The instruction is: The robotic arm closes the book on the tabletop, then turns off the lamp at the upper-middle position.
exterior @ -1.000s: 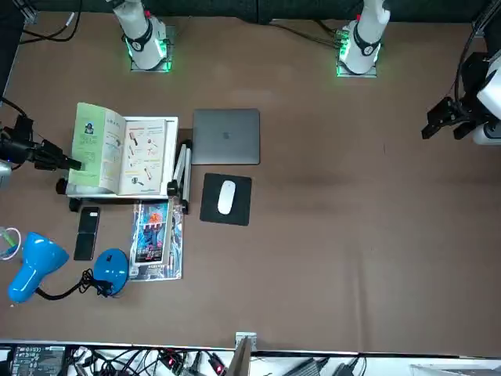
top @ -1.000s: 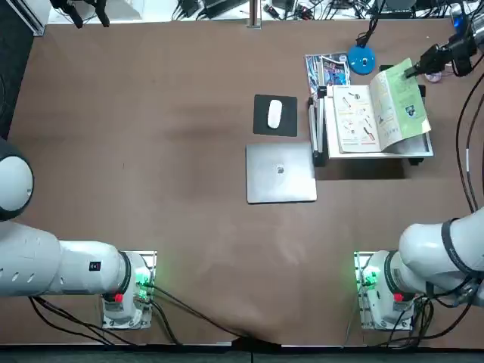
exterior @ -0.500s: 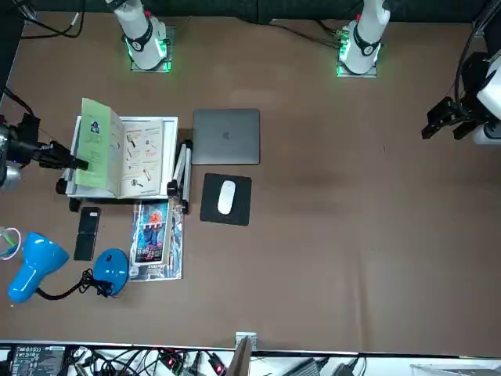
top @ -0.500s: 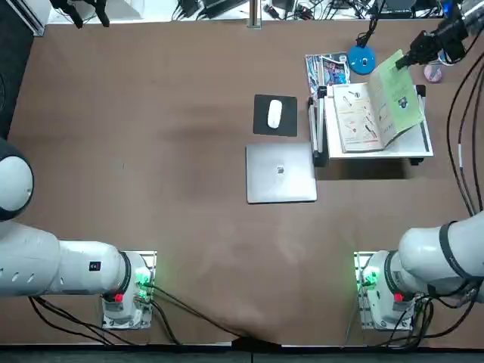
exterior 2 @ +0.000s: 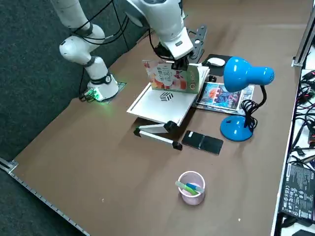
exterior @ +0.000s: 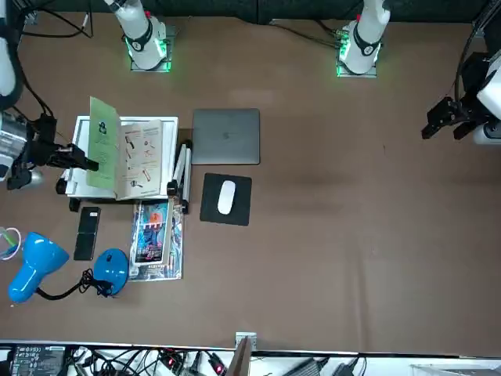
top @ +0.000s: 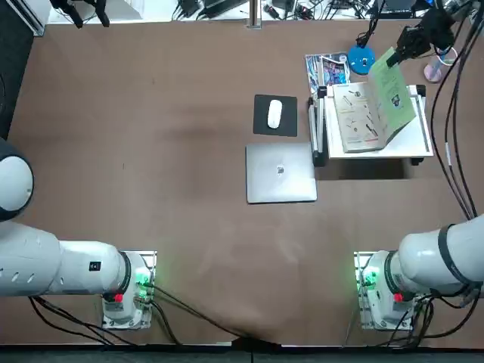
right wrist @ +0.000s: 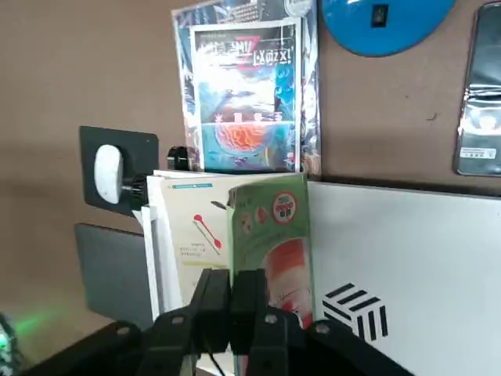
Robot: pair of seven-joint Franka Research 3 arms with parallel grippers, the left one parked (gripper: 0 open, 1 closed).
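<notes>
The book (top: 361,115) lies open on a white stand (top: 412,140) at the table's far right. Its green cover (top: 396,87) with the red-orange picture (exterior 2: 172,77) stands almost upright over the white pages (exterior: 141,157). My right gripper (top: 395,54) is shut on the cover's outer edge; the wrist view shows both fingers (right wrist: 213,294) pressed together on the cover (right wrist: 270,235). The lamp has a round blue base (top: 361,60) just beyond the book, a black gooseneck, and a blue head (exterior 2: 246,73). Its base (right wrist: 383,17) also shows in the wrist view.
A glossy magazine (top: 327,69) lies beside the lamp base. A grey laptop (top: 280,172) and a white mouse (top: 274,113) on a black pad sit left of the stand. A black phone (exterior 2: 203,142) and a pink cup (exterior 2: 191,187) lie to the stand's right.
My right gripper has risen and swung toward the book's spine, taking the green cover from a low tilt to nearly upright. The lamp has not moved.
</notes>
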